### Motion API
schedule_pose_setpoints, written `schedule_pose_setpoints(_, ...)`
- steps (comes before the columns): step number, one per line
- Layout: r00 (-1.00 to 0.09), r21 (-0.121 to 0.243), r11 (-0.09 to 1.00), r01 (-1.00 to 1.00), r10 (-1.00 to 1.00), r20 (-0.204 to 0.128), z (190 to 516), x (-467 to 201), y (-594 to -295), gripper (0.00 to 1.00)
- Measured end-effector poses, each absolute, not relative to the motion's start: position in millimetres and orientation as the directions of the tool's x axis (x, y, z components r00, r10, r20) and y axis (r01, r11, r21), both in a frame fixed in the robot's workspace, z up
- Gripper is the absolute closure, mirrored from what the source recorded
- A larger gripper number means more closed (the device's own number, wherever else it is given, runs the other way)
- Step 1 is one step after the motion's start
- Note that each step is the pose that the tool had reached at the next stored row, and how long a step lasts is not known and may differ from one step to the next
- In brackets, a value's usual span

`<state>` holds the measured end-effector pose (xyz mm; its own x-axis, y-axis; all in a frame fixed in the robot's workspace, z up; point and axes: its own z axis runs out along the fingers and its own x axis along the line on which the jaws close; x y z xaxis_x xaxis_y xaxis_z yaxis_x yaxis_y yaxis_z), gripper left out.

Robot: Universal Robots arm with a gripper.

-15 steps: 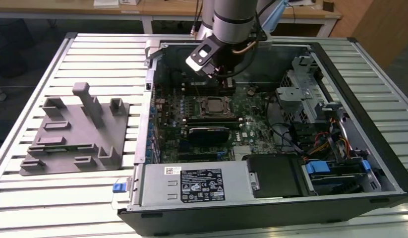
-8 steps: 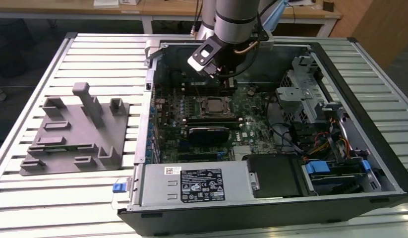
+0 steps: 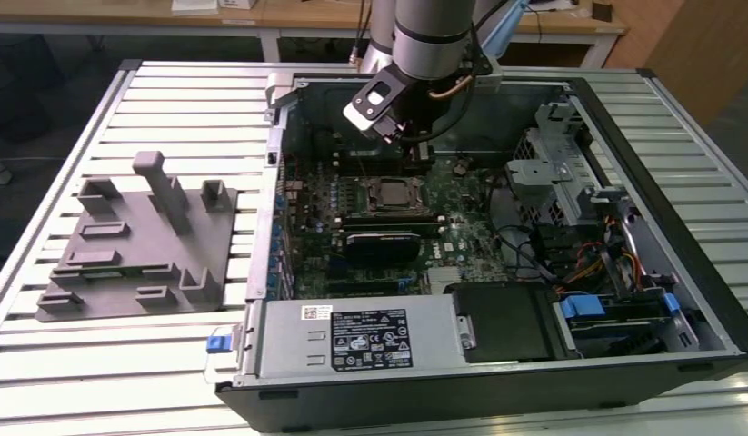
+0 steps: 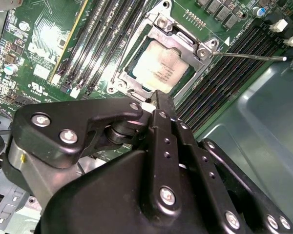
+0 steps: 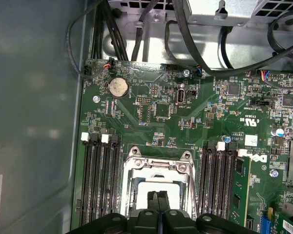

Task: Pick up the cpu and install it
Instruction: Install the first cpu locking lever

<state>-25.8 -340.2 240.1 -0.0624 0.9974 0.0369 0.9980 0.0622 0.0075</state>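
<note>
The cpu (image 4: 161, 68), a pale silver square chip, lies flat inside the metal socket frame (image 4: 183, 36) on the green motherboard (image 5: 195, 122). In the exterior view it shows as a small square (image 3: 392, 193) in the middle of the open computer case. My gripper (image 4: 158, 96) hangs just above the socket's edge, its two black fingers pressed together with nothing between them. In the first wrist view the gripper (image 5: 158, 196) stands over the near part of the cpu (image 5: 142, 187) and hides some of it.
Memory slots (image 5: 100, 180) flank the socket on both sides. A thin socket lever (image 4: 249, 56) sticks out sideways. Cables (image 5: 185, 39) run along the board's far edge. A grey fixture plate with upright posts (image 3: 137, 245) lies on the exterior view's left, outside the case (image 3: 701, 300).
</note>
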Motion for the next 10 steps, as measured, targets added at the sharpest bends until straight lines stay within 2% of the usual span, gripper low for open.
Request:
schedule_pose_setpoints(6,-0.062,0.007,0.062,0.998,0.997,0.037,240.1,-25.9,-340.2,0.89)
schedule_pose_setpoints(7,-0.062,0.007,0.062,0.998,0.997,0.037,240.1,-28.4,-340.2,0.07)
schedule_pose_setpoints(8,-0.062,0.008,0.062,0.998,0.997,0.037,240.1,-28.5,-340.2,0.02)
schedule_pose_setpoints(10,-0.062,0.008,0.062,0.998,0.997,0.037,240.1,-28.5,-340.2,0.02)
